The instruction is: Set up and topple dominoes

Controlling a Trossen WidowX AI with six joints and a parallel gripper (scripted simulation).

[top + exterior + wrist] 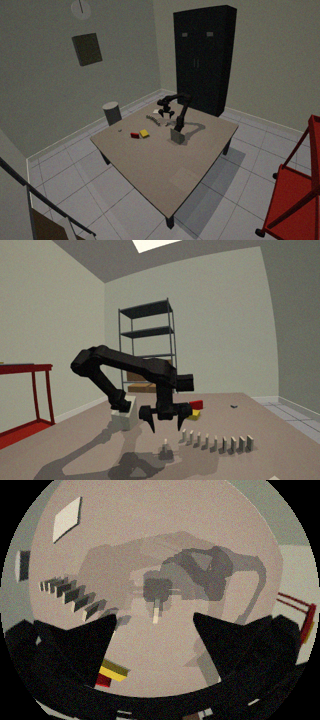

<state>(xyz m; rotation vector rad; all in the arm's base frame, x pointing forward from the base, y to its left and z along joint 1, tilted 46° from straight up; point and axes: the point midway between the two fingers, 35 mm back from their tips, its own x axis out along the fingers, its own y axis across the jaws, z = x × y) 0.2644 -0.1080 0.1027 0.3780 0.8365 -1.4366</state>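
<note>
A curved row of several pale dominoes (153, 120) (233, 445) (71, 596) stands upright on the table. In the wrist view a finger partly hides the row's near end. A single domino (166, 124) (165, 445) (156, 614) stands apart from that end, on the side toward the arm's base, with a wider gap than those within the row. My gripper (166, 118) (166, 431) (155, 618) is wide open and empty. It points down and hangs above the single domino, which shows between the fingertips in the wrist view, below their level.
A yellow block (144, 133) (194, 414) (114, 671) and a red block (134, 135) (196, 404) (103, 681) lie beyond the row. A small dark piece (119, 130) (233, 406) lies farther off. A flat white square (156, 111) (67, 520) is near the row's far end. A grey block (177, 136) (124, 422) is at the arm's base.
</note>
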